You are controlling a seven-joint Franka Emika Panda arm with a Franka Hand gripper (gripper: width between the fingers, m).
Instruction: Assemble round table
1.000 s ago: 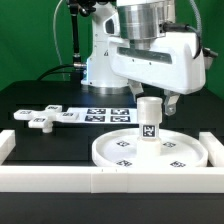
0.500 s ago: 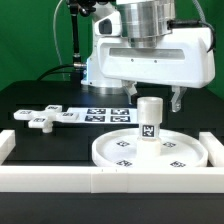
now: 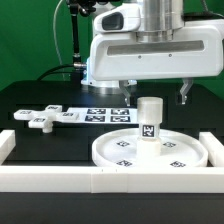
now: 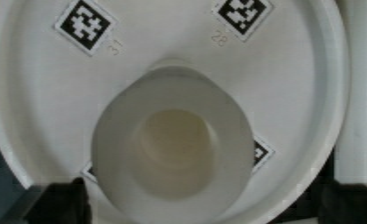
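One leg (image 3: 149,119) stands upright on the disc (image 3: 190,149).

One round disc (image 3: 104,150), one cylindrical leg (image 3: 149,117), one cross-shaped foot (image 3: 41,118), one marker board (image 3: 101,113), one border rail (image 3: 100,181).

It looked like a robotics lab. A white arm (image 3: 150,55) stood on a black table (image 3: 30,95) before a green backdrop (image 3: 30,40). A white rail (image 3: 60,178) fenced the work area, and black-and-white square tags covered a marker board (image 3: 105,113) and the disc (image 3: 115,150).
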